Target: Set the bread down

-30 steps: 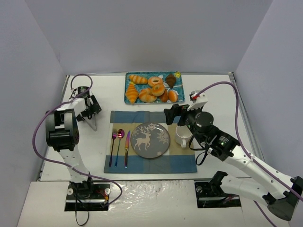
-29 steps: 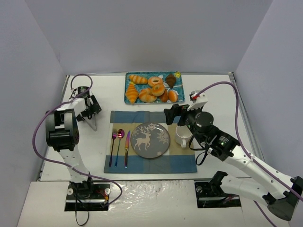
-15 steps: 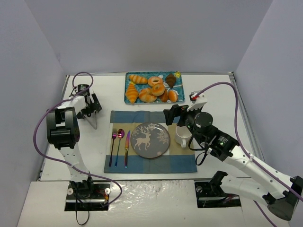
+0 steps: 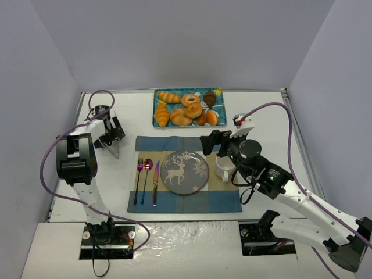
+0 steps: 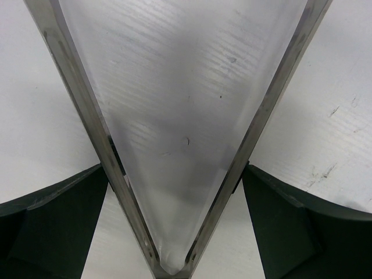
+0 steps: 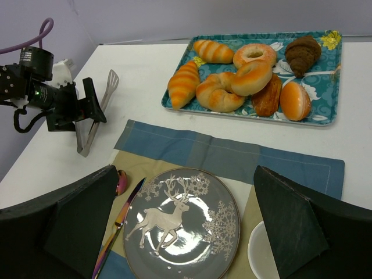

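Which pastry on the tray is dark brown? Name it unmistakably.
The chocolate-coloured croissant at the far right corner of the tray, beside the pale ring doughnut. All the others are golden, orange or tan.

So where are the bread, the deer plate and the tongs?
bread [image 6: 249, 80]: right wrist view, its glossy top.
deer plate [image 6: 197, 247]: right wrist view, bare grey surface.
tongs [image 6: 108, 88]: right wrist view, arm near the flat tip.
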Controlling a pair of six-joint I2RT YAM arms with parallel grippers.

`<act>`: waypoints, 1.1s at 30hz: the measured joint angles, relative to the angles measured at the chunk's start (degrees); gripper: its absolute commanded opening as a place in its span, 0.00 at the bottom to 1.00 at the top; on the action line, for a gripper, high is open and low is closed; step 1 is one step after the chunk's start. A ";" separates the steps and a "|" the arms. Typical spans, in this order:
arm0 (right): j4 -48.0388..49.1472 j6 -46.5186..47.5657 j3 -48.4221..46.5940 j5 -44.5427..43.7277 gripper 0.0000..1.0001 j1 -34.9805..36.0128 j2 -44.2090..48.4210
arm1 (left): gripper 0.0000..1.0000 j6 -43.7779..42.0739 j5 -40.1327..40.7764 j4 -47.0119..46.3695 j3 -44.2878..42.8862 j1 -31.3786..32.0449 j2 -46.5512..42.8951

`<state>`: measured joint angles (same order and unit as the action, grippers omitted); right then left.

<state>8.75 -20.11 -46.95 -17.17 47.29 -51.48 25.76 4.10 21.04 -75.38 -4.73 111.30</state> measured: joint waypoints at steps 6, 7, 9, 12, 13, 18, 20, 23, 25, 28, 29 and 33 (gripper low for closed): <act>0.07 -0.73 0.53 0.09 1.00 0.00 0.35 | 0.89 0.83 0.24 -0.29 1.18 0.00 -0.80; 0.07 -0.82 0.56 0.10 1.00 0.00 0.37 | 0.88 0.89 0.26 -0.28 1.19 0.00 -0.81; 0.07 -0.90 0.58 0.10 1.00 0.00 0.39 | 0.86 1.15 0.39 -0.27 1.26 0.00 -0.86; 0.07 -0.93 0.60 0.09 1.00 0.00 0.40 | 0.81 1.51 0.46 -0.29 1.36 0.00 -0.93; 0.07 -0.93 0.60 0.09 1.00 0.00 0.43 | 0.80 1.64 0.46 -0.27 1.38 0.00 -0.93; 0.05 -0.95 0.60 0.09 1.00 0.00 0.62 | 0.74 2.14 0.56 -0.27 1.41 0.00 -0.93; 0.05 -0.94 0.60 0.09 1.00 0.00 0.70 | 0.71 2.40 0.66 -0.28 1.46 -0.02 -0.95; 0.04 -0.93 0.60 0.09 1.00 0.00 0.72 | 0.65 2.79 0.83 -0.35 1.61 -0.02 -1.02; 0.03 -0.93 0.60 0.09 1.00 0.00 0.72 | 0.59 2.96 0.92 -0.42 1.77 -0.03 -1.15; 0.03 -0.95 0.60 0.10 1.00 0.00 0.72 | 0.49 3.06 0.93 -0.37 1.79 -0.07 -1.16; 0.03 -0.95 0.60 0.09 1.00 0.00 0.72 | 0.48 3.14 0.92 -0.34 1.79 -0.07 -1.17; 0.03 -1.10 0.60 0.11 1.00 0.00 0.70 | 0.45 3.26 0.85 -0.23 1.79 -0.07 -1.27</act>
<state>8.78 -21.21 -46.35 -17.06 47.29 -50.78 29.02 4.95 20.81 -73.58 -4.80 110.02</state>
